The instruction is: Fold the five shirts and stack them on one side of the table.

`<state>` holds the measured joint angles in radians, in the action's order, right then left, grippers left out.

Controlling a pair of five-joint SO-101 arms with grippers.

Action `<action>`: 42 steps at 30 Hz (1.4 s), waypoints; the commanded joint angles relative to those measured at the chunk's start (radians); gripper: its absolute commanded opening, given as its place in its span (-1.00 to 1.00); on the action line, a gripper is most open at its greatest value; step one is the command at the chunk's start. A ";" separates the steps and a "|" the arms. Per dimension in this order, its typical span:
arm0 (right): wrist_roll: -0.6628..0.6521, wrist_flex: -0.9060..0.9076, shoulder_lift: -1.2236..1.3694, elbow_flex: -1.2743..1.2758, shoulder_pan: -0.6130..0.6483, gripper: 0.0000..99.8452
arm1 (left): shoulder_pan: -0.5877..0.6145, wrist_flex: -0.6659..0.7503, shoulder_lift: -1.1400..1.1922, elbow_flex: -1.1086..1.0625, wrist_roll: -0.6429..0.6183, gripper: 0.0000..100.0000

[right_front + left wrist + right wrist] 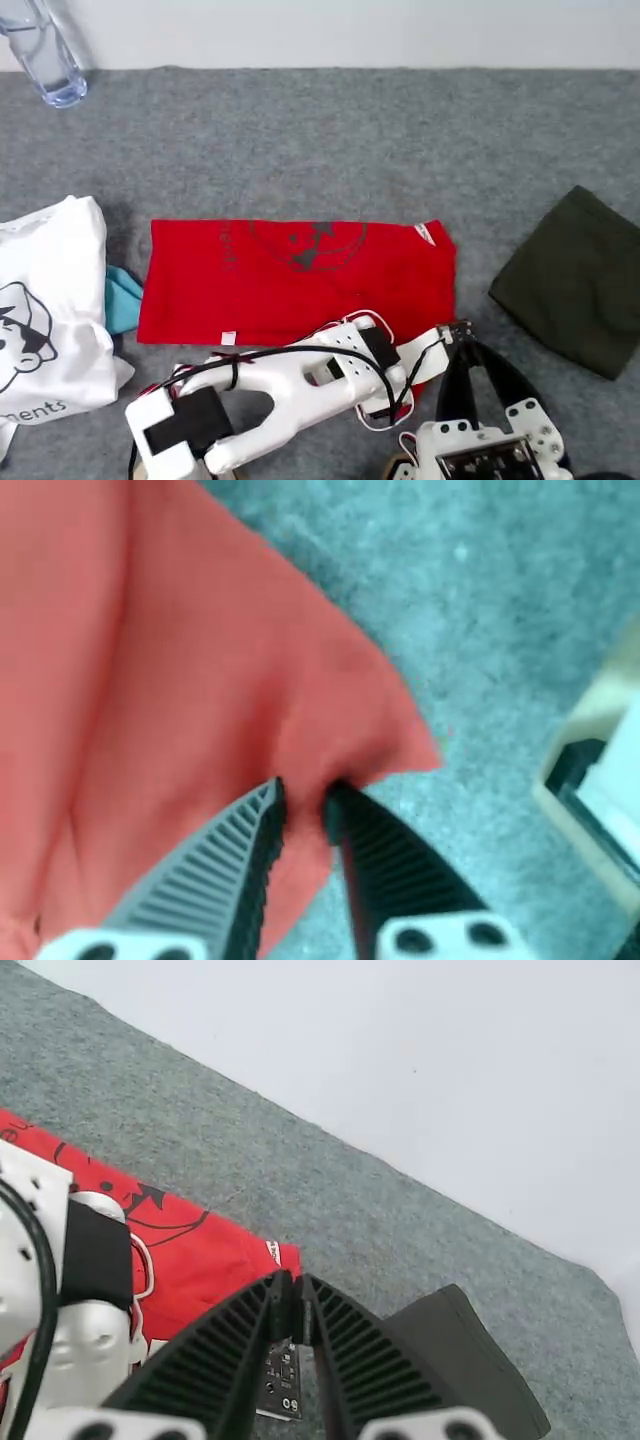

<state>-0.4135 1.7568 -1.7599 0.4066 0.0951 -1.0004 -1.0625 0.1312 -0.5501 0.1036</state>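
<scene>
My left fingers (pixel 328 802) grip the red shirt (pixel 300 275) at its 5 o'clock corner. My right fingers (pixel 297 1308) are clenched. Clear bottle (pixel 45 55) at 10 o'clock.

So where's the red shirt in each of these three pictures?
High view: the red shirt lies flat mid-table, between a white shirt and a dark green shirt.
Left wrist view: its corner is pinched in the left gripper.
Right wrist view: the red shirt lies beyond the right gripper.
Shared landmark: the grey table cover.
</scene>
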 commanded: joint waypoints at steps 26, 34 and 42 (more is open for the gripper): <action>-0.011 0.038 -0.053 -0.008 0.076 -0.98 | 0.203 0.198 -0.338 0.031 0.112 -0.97; -0.011 0.038 -0.053 -0.008 0.076 -0.98 | 0.285 0.212 -0.336 0.030 0.104 -0.60; -0.011 0.039 -0.053 -0.008 0.076 -0.98 | 0.325 0.238 -0.187 0.047 0.112 -0.60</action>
<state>-0.4135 1.7568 -1.7599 0.4066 0.0951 -0.6951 -0.8493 -0.0790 -0.5470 0.2110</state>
